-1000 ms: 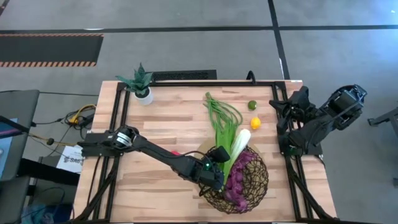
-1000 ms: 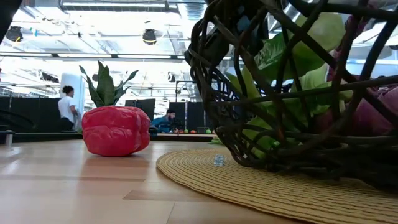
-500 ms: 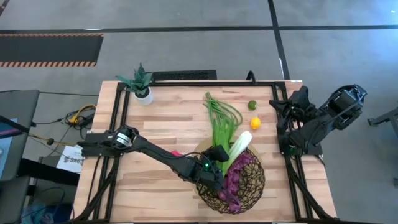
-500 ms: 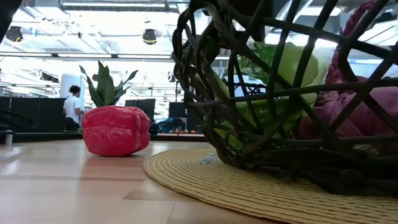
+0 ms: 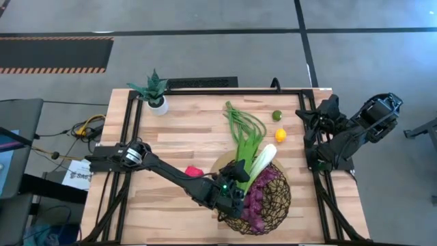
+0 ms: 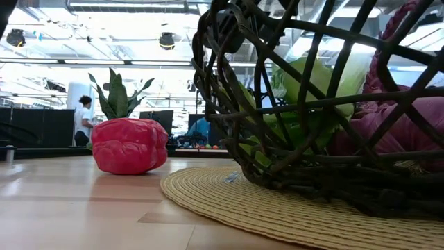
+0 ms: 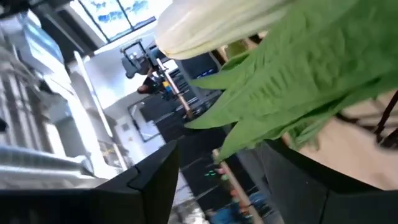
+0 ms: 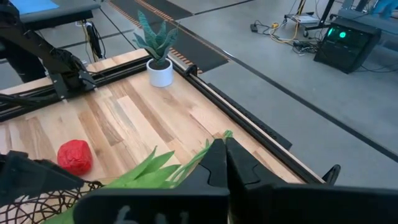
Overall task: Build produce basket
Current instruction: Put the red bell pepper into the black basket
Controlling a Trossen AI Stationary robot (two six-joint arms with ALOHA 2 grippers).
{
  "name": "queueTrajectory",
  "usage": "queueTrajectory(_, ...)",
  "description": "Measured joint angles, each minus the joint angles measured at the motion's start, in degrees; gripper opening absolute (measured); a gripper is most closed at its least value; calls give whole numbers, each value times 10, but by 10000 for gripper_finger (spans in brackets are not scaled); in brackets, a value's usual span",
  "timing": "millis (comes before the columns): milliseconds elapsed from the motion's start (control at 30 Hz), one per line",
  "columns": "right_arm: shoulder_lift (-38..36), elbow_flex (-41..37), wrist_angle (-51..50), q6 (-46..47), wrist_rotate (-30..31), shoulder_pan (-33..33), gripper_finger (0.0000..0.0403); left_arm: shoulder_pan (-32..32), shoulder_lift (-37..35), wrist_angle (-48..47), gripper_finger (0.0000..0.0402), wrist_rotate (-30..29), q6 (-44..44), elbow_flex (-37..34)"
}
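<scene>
- Overhead view: the woven wire basket [image 5: 261, 201] sits low and right of centre on a round straw mat [image 5: 220, 166], holding the purple onion string [image 5: 254, 203]. The leek [image 5: 261, 158] leans over its upper rim beside the green leafy stalk [image 5: 244, 147], and the looped green beans [image 5: 244, 121] lie above them on the wooden table [image 5: 184, 130].
- Same view: the lemon [image 5: 280, 135] and lime [image 5: 277, 115] rest right of the beans, the red pepper [image 5: 194, 171] left of the basket, and the potted plant [image 5: 154, 91] at upper left.
- Same view: the left gripper [image 5: 233, 193] is at the basket's left rim; the right gripper [image 5: 300, 114] waits folded at the right edge, fingers pressed together.
- Low view: the basket [image 6: 305, 111] fills the right half on the mat [image 6: 263, 212], green leaves and purple onions [image 6: 409, 125] showing through the mesh. The pepper [image 6: 129, 145] stands at left, the plant [image 6: 118, 94] behind it. A person [image 6: 86, 119] stands far back in the room.
- Left wrist view: the dark fingers [image 7: 155, 180] stand spread apart at the bottom, gripping nothing; the leek [image 7: 211, 28] and leafy stalk [image 7: 298, 81] cross the upper right.
- Right wrist view: closed fingers [image 8: 219, 163] meet at lower centre; the pepper [image 8: 74, 155] lies at lower left, the plant [image 8: 159, 53] at upper centre, and basket mesh [image 8: 43, 202] in the bottom left corner.
</scene>
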Motion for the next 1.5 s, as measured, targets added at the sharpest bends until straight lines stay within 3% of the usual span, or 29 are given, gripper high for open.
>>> queueTrajectory(200,0,0,-1,0,0,0,0,-13,-42,-62,209,12,-223,-1)
queueTrajectory(533,-1,0,6,0,-1,0,0,13,-229,-425,186,203,-773,-5)
queueTrajectory(700,-1,0,9,0,-6,0,1,15,-309,-536,184,248,-951,-33)
queueTrajectory(933,0,0,9,1,-19,0,1,-22,-400,-504,184,331,-987,-146)
queueTrajectory(1233,0,0,6,0,-20,0,3,-52,-423,-493,184,403,-1094,-343)
queueTrajectory(1500,0,0,6,0,-20,0,2,-27,-423,-321,184,441,-1050,-479)
